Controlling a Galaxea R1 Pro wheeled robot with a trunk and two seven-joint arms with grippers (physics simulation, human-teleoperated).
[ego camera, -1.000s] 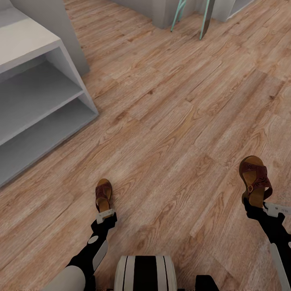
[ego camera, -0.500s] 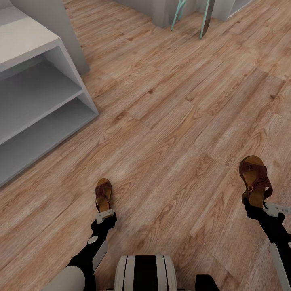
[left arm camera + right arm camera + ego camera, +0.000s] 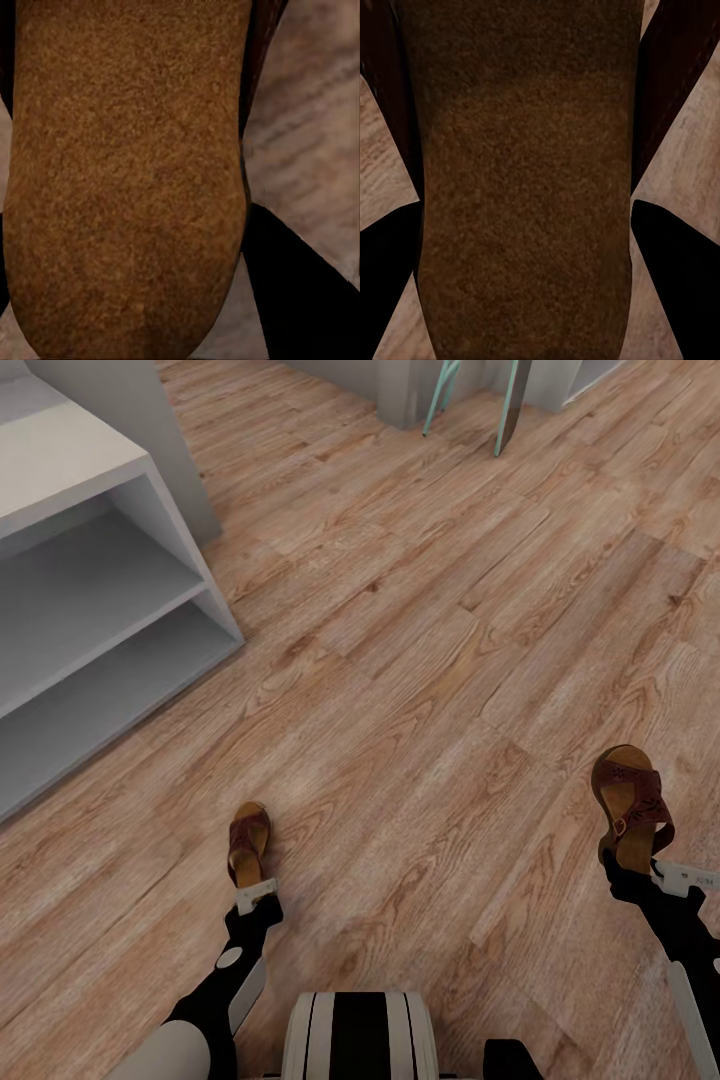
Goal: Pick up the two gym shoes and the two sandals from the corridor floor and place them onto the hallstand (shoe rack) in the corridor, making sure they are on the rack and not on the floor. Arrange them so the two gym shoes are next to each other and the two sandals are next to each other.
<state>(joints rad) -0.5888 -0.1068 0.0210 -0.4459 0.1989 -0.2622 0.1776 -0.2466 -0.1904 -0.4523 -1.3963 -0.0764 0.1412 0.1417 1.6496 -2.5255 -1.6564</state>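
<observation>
Wood-grain planks (image 3: 430, 620) run across the room. At the far edge stand grey walls (image 3: 400, 390) and teal chair legs (image 3: 440, 400).

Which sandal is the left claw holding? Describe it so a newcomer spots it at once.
Start at the pale hallstand at the head view's left, then drop down the wood floor to the left claw. The sandal in it looks smaller and plainer than the buckled other sandal at far right.

No text, label, brand, number or sign is readable; the small marks on the white wrist plate (image 3: 688, 877) are too blurred.
</observation>
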